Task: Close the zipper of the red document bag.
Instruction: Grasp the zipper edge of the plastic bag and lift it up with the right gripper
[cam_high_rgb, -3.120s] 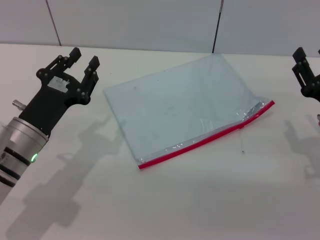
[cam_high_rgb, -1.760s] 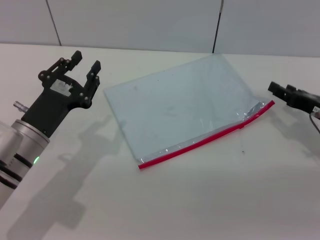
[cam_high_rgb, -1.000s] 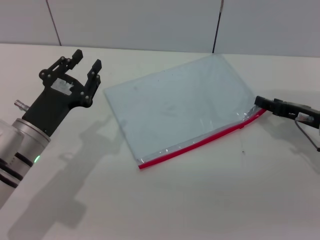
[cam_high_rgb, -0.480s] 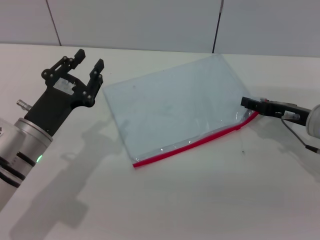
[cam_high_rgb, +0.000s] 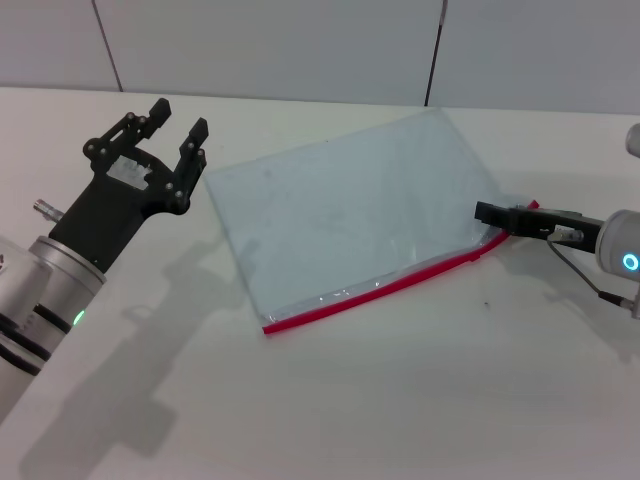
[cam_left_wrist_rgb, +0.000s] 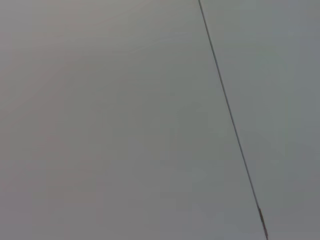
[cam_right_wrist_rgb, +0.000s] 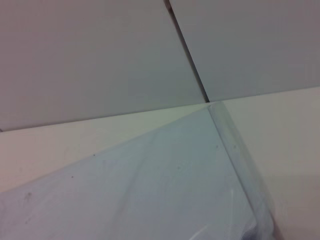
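The red document bag (cam_high_rgb: 350, 205) is a translucent pale blue pouch lying flat and askew on the white table. Its zipper (cam_high_rgb: 380, 286) is the red strip along the near long edge. My right gripper (cam_high_rgb: 487, 211) lies low over the table at the right end of that strip, touching the bag's right corner. The right wrist view shows the bag (cam_right_wrist_rgb: 150, 195) close up, with its far corner near the wall. My left gripper (cam_high_rgb: 178, 118) hovers open just left of the bag's far left corner, holding nothing.
A grey panelled wall (cam_high_rgb: 300, 45) with a dark seam (cam_high_rgb: 434, 50) runs behind the white table (cam_high_rgb: 400, 400). The left wrist view shows only that wall and a seam (cam_left_wrist_rgb: 230, 120).
My right gripper has swung down and moved left onto the bag's right corner. The bag has slid and turned a little to the left. My left gripper has barely shifted.
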